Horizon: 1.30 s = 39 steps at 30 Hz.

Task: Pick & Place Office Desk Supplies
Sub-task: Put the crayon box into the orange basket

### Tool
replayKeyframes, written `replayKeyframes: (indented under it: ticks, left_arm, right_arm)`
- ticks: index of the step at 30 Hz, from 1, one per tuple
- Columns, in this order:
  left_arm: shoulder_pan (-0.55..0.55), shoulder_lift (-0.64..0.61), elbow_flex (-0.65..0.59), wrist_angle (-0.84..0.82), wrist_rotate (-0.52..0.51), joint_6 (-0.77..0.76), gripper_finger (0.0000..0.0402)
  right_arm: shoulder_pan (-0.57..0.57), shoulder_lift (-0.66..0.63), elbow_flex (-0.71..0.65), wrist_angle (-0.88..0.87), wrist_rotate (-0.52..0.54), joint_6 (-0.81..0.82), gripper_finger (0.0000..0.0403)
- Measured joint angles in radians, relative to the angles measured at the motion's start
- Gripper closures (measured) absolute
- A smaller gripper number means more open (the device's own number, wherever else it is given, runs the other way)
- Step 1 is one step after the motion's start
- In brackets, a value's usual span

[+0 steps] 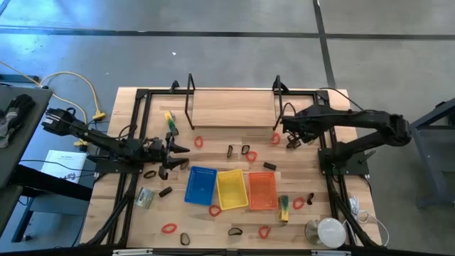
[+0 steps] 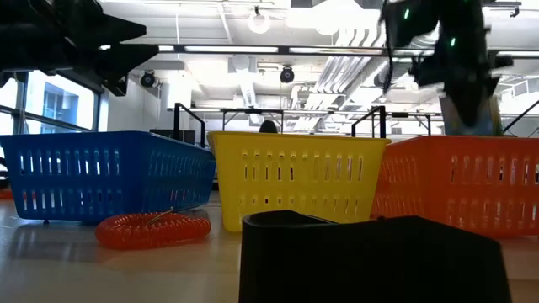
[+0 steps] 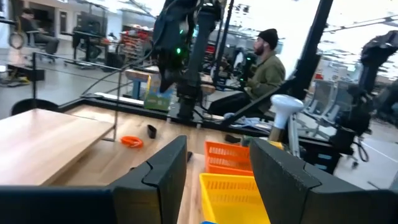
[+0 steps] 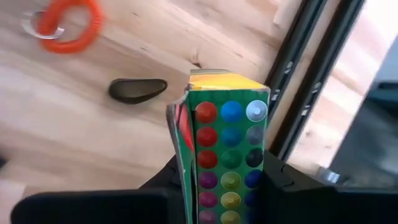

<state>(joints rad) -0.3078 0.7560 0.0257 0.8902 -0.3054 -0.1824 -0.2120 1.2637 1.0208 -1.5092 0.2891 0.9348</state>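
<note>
Item: green cardboard box printed with coloured dots (image 4: 227,143), upright between my right gripper (image 4: 217,186) fingers, clamped | left gripper (image 3: 214,177) parted, empty | Handling: I lift straight, squeeze steady, avoid crushing.

Grey concrete floor (image 1: 234,18), bright ceiling lights (image 2: 324,13)

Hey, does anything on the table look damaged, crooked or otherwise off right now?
One thing: the green box of colored dots clamped in the right gripper has a bent, frayed side edge. The small supplies lie scattered around the trays, which sit tidily side by side. Nothing looks spilled.
</note>
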Motion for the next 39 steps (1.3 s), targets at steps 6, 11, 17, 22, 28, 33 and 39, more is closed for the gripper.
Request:
replayKeyframes:
  ticks: [6,11,17,22,28,33,39]
  left_arm:
    - [-0.028,0.0,0.0,0.0,0.0,0.002,0.0231]
    - [-0.043,0.0,0.0,0.0,-0.001,0.001,0.0231]
    - [-0.057,0.0,0.0,0.0,-0.001,-0.002,0.0231]
    - [-0.059,0.0,0.0,0.0,-0.001,-0.023,0.0231]
    - [-0.059,0.0,0.0,0.001,-0.002,-0.047,0.0231]
    - [-0.059,0.0,0.0,0.001,-0.002,-0.052,0.0231]
    - [-0.059,0.0,0.0,0.0,-0.002,-0.055,0.0231]
  right_arm:
    - [0.208,-0.016,0.157,-0.052,0.0,0.057,0.0326]
    - [0.396,-0.004,0.251,0.017,0.06,-0.041,0.0326]
    - [0.593,0.009,0.265,0.21,0.032,-0.164,0.0326]
    - [0.667,0.081,0.265,0.325,0.046,-0.243,0.0312]
    - [0.668,0.213,0.265,0.374,-0.003,-0.33,0.032]
    - [0.668,0.301,0.265,0.465,-0.019,-0.427,0.0323]
    - [0.668,0.349,0.265,0.529,-0.077,-0.493,0.0308]
